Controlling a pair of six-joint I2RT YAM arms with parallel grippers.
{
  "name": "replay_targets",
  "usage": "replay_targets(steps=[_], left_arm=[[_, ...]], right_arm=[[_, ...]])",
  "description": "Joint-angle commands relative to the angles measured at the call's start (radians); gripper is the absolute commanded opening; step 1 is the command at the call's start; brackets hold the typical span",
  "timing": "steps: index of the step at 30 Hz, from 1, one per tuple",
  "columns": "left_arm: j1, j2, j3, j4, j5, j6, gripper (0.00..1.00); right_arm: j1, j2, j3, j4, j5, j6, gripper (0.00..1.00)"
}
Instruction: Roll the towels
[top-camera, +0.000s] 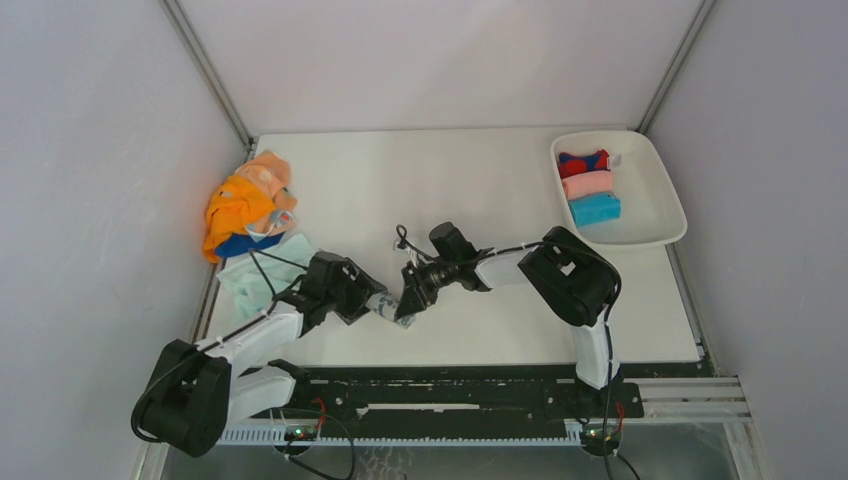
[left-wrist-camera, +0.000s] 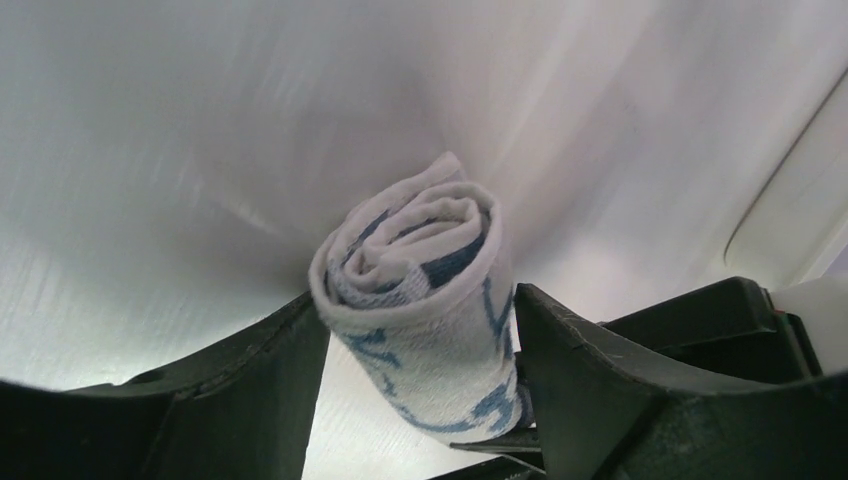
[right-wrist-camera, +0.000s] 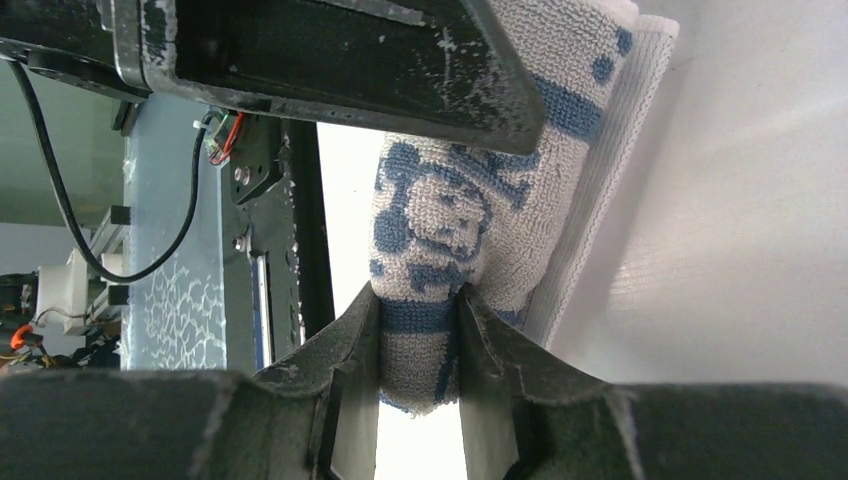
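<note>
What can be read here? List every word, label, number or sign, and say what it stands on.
No text can be read in any view.
rolled towel: blue printed figures and dots, no letters.
What looks like a small tag by the red-and-blue towel in the tray: too small to read.

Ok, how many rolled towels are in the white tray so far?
3, lined along the left side of the tray: the red-and-blue towel farthest back, the pink towel in the middle, the bright blue towel nearest. None seems hidden.
</note>
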Motion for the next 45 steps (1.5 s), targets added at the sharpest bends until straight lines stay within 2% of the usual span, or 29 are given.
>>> replay_targets(steps=[1,3,5,11,15,21,25,29,37,45], left_arm=[[0.010,0.061,0.019,0.010,-0.028,0.019,0.72],[0.010,0.087,0.029,0.011,-0.027,0.025,0.71],[0.010,0.100,0.032,0.010,-0.015,0.027,0.65],[0.000,0.057,0.068,-0.078,-0.024,0.054,0.34],[-0.031,0.046,0.119,-0.174,-0.052,0.071,0.28],[-0.075,0.117,0.178,-0.268,-0.057,0.079,0.27],[-0.075,0.171,0.209,-0.329,-0.052,0.091,0.28],[-0.102,0.217,0.266,-0.408,-0.054,0.120,0.28],[-0.108,0.303,0.344,-0.490,-0.043,0.154,0.30],[-0.109,0.353,0.380,-0.511,-0.028,0.164,0.31]], right_arm=[[0.013,0.107,-0.054,-0.207,0.096,-0.012,0.28],[0.011,0.110,-0.053,-0.217,0.099,-0.011,0.28],[0.010,0.111,-0.054,-0.230,0.105,-0.016,0.28],[0.015,0.051,-0.073,-0.260,0.172,-0.037,0.34],[0.060,-0.064,-0.080,-0.304,0.311,-0.085,0.43],[0.188,-0.269,-0.074,-0.350,0.631,-0.186,0.60],[0.307,-0.373,-0.061,-0.357,0.892,-0.258,0.65],[0.408,-0.397,-0.024,-0.364,1.100,-0.317,0.68],[0.537,-0.300,0.075,-0.362,1.267,-0.402,0.71],[0.588,-0.131,0.191,-0.425,1.369,-0.387,0.70]])
